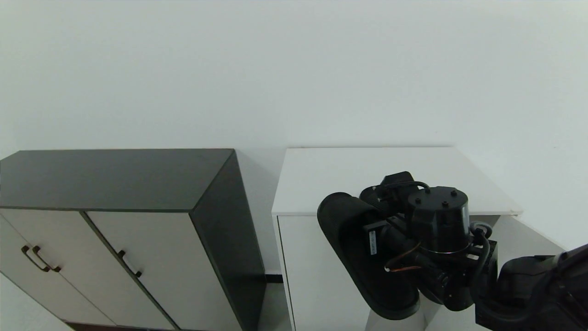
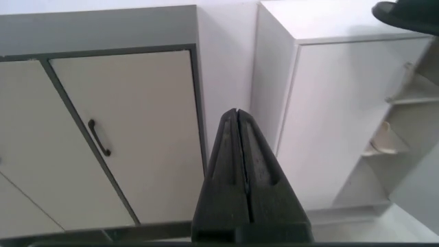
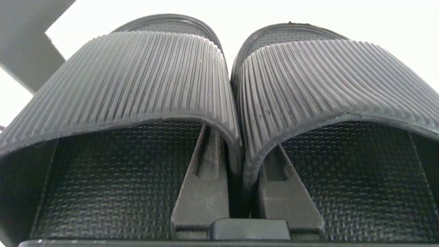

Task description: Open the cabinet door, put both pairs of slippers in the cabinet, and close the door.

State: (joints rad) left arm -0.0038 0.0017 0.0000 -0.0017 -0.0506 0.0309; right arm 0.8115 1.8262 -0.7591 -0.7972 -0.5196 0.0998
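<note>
From my station I see the right gripper [image 3: 240, 147] holding up a pair of black ribbed rubber slippers [image 1: 367, 257] in front of the tall white cabinet [image 1: 367, 174]. The soles face the white front panel and the toes point up, towards the cabinet's flat top. In the right wrist view the two slippers sit side by side. One of the fingers [image 3: 202, 182] goes under each strap, and together they are closed on the two inner side walls pressed between them. The grip is narrow, with only those two walls in it.

The left gripper [image 2: 236, 116] hangs low and free in front of the gap between the two pieces of furniture. Its fingers [image 2: 223, 171] are pressed flat together along their whole length, with nothing between them.

To the left of the white cabinet, just beside it, stands a cabinet with a dark top and cream doors [image 1: 115, 179]. Its doors are closed, each with a dark bar handle [image 1: 128, 264]. From the left wrist camera, the far side of the white cabinet is open and shows white shelves [image 2: 411, 99]. A pale object [image 2: 385, 140] lies on one of them, but I cannot tell what it is. A plain white wall [image 1: 294, 69] runs behind both cabinets.
</note>
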